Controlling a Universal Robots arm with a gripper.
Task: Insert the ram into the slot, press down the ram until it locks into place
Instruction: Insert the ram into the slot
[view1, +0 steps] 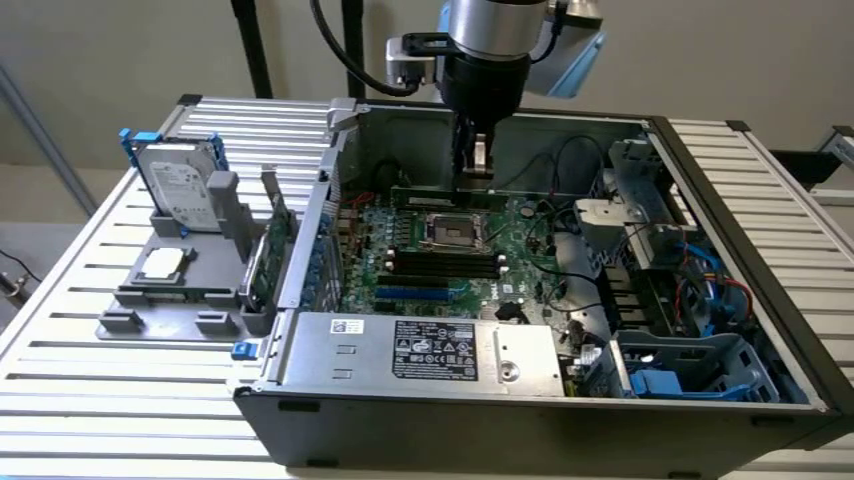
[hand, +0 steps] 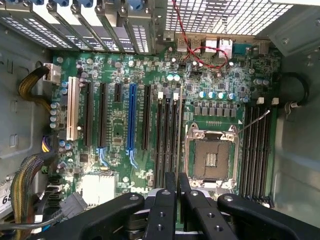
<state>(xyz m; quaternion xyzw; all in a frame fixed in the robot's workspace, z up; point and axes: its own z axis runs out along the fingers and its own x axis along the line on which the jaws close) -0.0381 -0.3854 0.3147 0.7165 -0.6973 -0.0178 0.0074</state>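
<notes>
My gripper (view1: 477, 178) hangs inside the open computer case, shut on the ram (view1: 434, 199), a thin green stick with a pale label. The stick is held level by its top edge, above the motherboard (view1: 527, 255) and just beyond the processor socket (view1: 451, 232). In the wrist view the black fingers (hand: 167, 210) stand close together, and the stick between them is edge-on and barely visible. Two groups of black slots flank the socket (hand: 212, 160), one group (hand: 167, 135) lined up under the gripper (hand: 177, 200), the other (hand: 255, 145) beyond. All look empty. The near group (view1: 430, 266) shows in the exterior view.
The case walls (view1: 334, 180) ring the board. A silver power supply (view1: 441, 350) lies at the front, and a drive cage with cables (view1: 667, 260) is at the exterior view's right. A grey fixture with a hard drive (view1: 180, 185) and an upright expansion card (view1: 278, 245) stands outside on the left.
</notes>
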